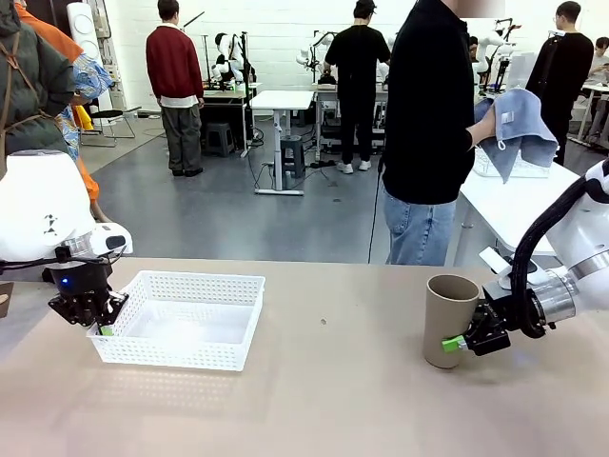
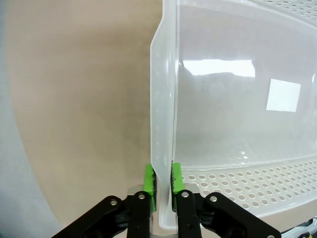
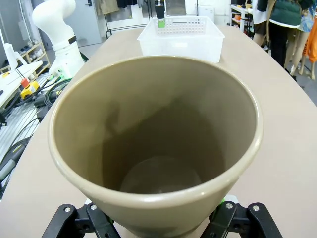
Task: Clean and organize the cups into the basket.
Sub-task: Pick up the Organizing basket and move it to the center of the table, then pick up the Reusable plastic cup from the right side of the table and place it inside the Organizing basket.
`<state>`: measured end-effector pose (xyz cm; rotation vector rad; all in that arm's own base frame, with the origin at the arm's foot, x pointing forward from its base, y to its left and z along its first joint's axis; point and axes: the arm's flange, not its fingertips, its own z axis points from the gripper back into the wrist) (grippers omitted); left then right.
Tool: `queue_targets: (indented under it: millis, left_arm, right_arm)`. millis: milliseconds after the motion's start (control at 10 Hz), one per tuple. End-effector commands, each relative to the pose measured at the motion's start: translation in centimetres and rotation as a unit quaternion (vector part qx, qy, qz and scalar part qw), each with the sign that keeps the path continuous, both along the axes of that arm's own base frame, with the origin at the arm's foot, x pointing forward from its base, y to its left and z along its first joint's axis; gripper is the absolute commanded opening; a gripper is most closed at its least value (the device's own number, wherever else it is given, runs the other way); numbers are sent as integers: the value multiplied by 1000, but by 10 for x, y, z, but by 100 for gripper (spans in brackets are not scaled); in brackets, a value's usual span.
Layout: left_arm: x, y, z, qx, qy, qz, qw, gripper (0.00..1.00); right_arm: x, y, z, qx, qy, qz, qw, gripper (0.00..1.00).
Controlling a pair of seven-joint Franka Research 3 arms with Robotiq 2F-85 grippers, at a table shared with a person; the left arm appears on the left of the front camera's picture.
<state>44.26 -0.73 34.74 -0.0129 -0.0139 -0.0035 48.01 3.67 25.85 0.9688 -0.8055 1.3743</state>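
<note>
The left gripper (image 1: 103, 327) was nearly closed, its green pads (image 2: 149, 181) pinching the thin wall at the left short end of the basket (image 1: 171, 354). The right gripper (image 1: 460, 342) was clamped on the lower side of a tan cup (image 1: 449, 314), which stood upright on the table (image 1: 333, 400), well to the right of the basket. The basket was white plastic with lattice sides, its smooth floor in full view. The tan cup was matte, tapered and handleless, mouth up.
</note>
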Motion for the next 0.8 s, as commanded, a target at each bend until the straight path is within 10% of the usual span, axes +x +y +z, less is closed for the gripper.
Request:
queue_targets:
  millis: [0,100,300,400,700]
  left_arm:
    - [3,-2,2,-5,5,19,1000,0]
    - [2,-2,2,-6,6,20,1000,0]
    - [1,-4,3,-13,5,22,1000,0]
    - [0,-7,3,-12,5,23,1000,0]
    - [-4,-32,1,-30,18,-2,999,0]
  right_arm:
    - [2,1,-3,15,-8,-2,1000,22]
    - [1,1,-3,15,-8,-1,1000,0]
    - [1,1,-2,13,-8,-2,1000,0]
    - [0,1,-2,13,-7,-2,1000,22]
    - [-16,4,39,-4,5,-24,1000,22]
